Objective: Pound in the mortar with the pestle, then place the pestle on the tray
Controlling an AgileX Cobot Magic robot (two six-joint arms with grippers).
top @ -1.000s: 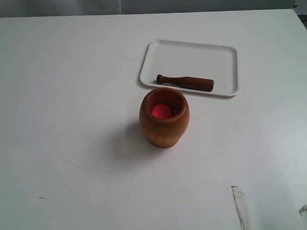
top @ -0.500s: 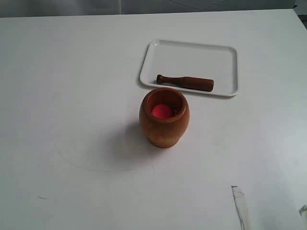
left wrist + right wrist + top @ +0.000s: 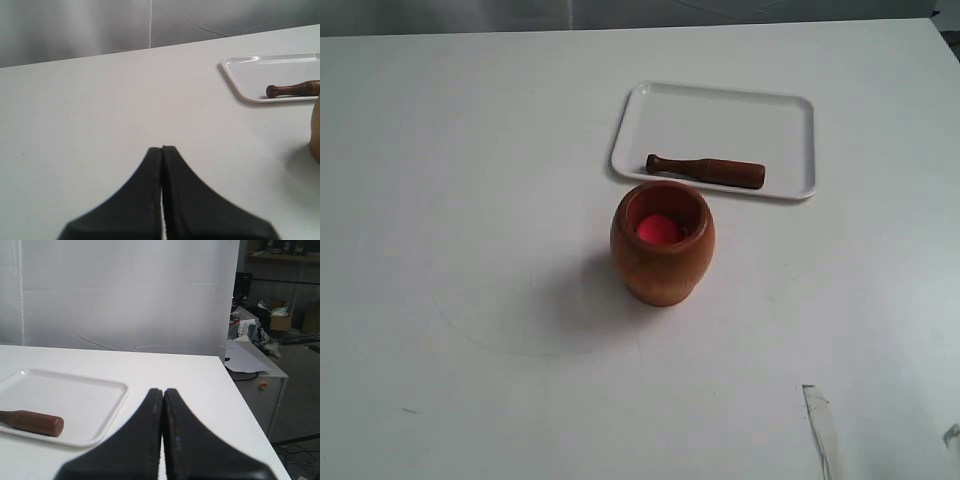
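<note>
Both grippers are shown with fingers pressed together on nothing: the left gripper [image 3: 161, 150] and the right gripper [image 3: 163, 391] are held over the white table [image 3: 470, 200], apart from every object. The pestle [image 3: 705, 171] is found lying flat on the tray [image 3: 720, 105], along the rim nearest the upright mortar [image 3: 663, 262], in which something red is seen. The pestle's placement is judged complete; whether pounding was carried out cannot be told
</note>
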